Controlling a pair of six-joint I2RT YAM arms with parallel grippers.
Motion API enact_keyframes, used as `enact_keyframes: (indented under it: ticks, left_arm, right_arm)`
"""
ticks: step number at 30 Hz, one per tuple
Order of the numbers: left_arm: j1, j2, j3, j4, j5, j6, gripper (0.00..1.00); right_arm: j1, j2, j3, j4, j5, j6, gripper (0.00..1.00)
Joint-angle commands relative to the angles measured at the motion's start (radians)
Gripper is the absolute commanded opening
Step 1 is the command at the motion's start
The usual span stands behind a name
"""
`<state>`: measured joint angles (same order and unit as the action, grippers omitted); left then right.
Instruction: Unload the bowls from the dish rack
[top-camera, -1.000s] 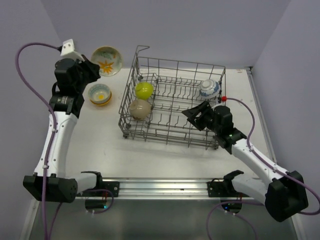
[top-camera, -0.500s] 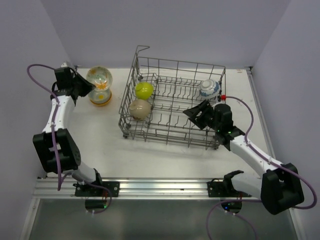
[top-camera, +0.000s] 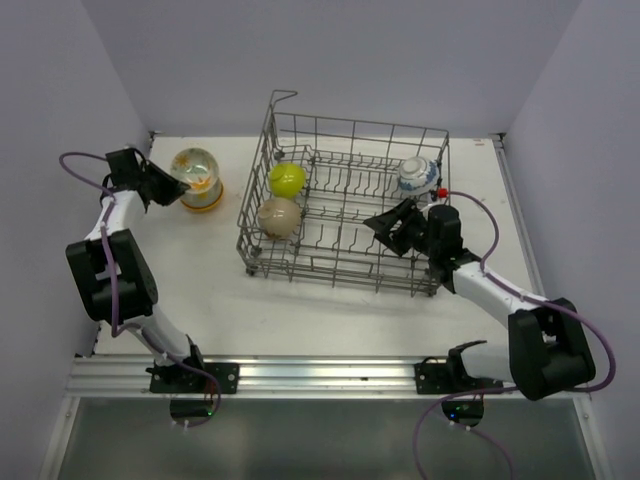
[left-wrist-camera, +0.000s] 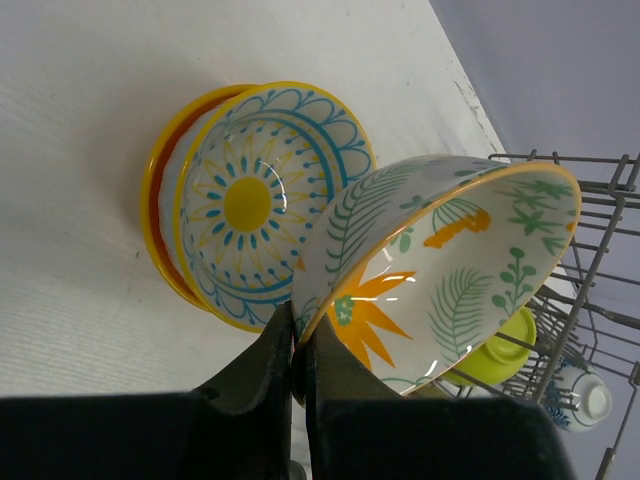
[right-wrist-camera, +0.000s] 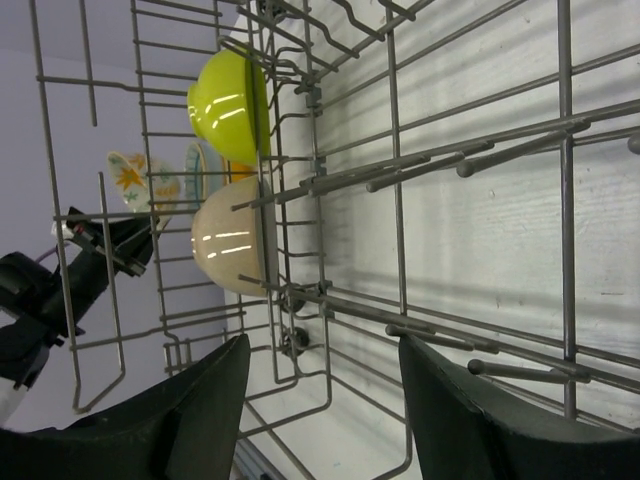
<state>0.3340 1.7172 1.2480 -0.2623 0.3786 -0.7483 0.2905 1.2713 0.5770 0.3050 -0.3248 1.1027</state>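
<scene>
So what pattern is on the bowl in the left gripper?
The bowl shows green leaves, orange flowers; left wrist view.

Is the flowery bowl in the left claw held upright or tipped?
Tipped. The left claw pinches the floral bowl by its rim, and its opening faces sideways over the stacked bowls.
</scene>
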Motion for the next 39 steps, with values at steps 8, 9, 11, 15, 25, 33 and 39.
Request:
enact_keyframes:
  ticks: [8,9,11,15,25,33,39]
  left_arm:
    - [0.016,0.073,0.018,0.063,0.031,-0.016,0.0]
    - [0.017,0.076,0.021,0.057,0.022,-0.014,0.0]
    - [0.02,0.084,0.018,0.057,0.017,-0.014,0.09]
    - [0.023,0.082,0.019,0.055,0.014,-0.013,0.12]
    - [0.026,0.11,0.036,0.052,0.034,-0.006,0.31]
    - [0.027,0.056,0.034,0.075,0.063,0.026,0.48]
    - [0.026,-0.008,0.048,0.035,0.0,0.079,0.56]
  right_arm:
    - [-0.025,0.026,0.024,0.056,-0.019,-0.017,0.69]
    - [-0.027,0.025,0.024,0.055,-0.019,-0.015,0.69]
    - [-0.028,0.023,0.023,0.052,-0.019,-0.017,0.7]
    - [-0.036,0.026,0.02,0.051,-0.022,-0.021,0.7]
    - [-0.039,0.023,0.009,0.049,-0.017,-0.02,0.7]
    - [-0.04,0.031,0.017,0.048,-0.019,-0.023,0.7]
    - [-0.04,0.026,0.03,0.033,-0.022,-0.023,0.7]
